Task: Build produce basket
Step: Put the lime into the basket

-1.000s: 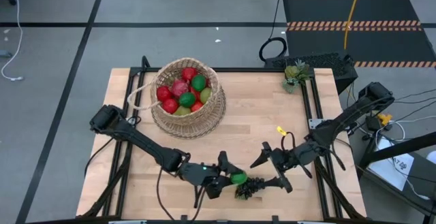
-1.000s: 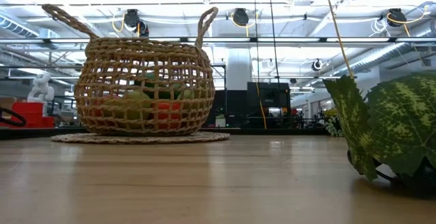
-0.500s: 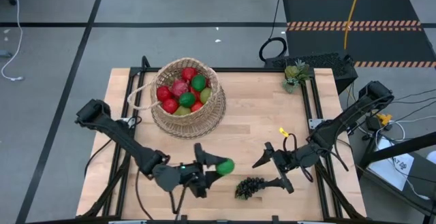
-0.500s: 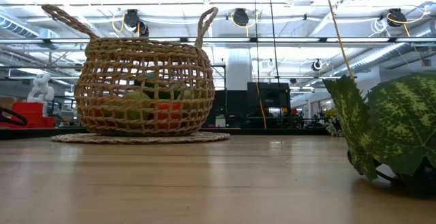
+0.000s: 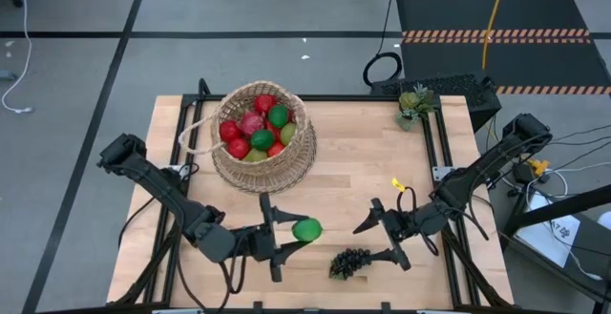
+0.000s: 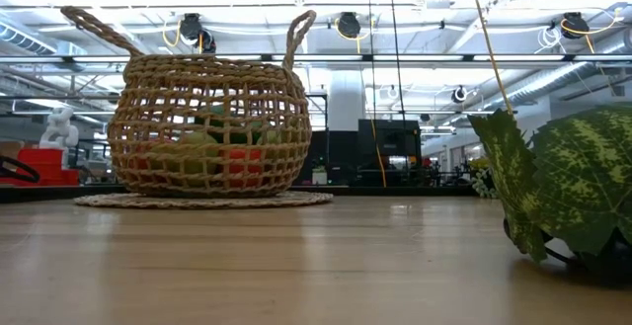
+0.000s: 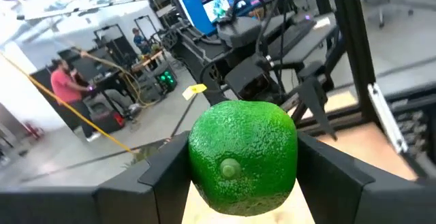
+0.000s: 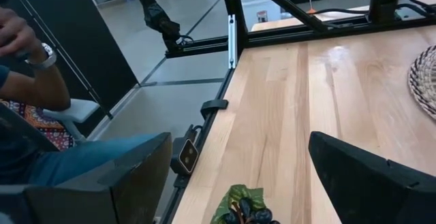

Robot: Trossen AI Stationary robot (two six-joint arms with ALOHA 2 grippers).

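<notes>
Left gripper (image 5: 299,230): near the table's front edge, in front of the basket; fingers pinch a green lime (image 5: 306,229) from both sides. The left wrist view shows the lime (image 7: 242,155) wedged between the two dark fingers (image 7: 340,176), its stem end facing the camera.
Right gripper (image 5: 380,235): over the front right part of the table, fingers spread wide and holding nothing; it sits just beside the grape bunch.
Basket (image 5: 293,158): round woven wicker, standing toward the back left of the table, loop handle on its left side. In the low view it stands upright on a flat woven mat (image 6: 202,200), with two looped handles rising from its rim (image 6: 205,61).
Produce in basket: red fruits (image 5: 237,137) and green limes (image 5: 277,115) piled together, with a yellow-green piece at the right edge; colours show through the weave in the low view.
Grape bunch (image 5: 350,261): dark, lying on the table near the front edge, between the two grippers and apart from the lime. Its green leaf (image 6: 573,182) fills the right side of the low view.
Potted plant (image 5: 413,102): small, green, at the table's back right corner.
Table (image 5: 353,161): light wood.
Person (image 8: 27,47): seated beyond the table edge, seen in the right wrist view.
</notes>
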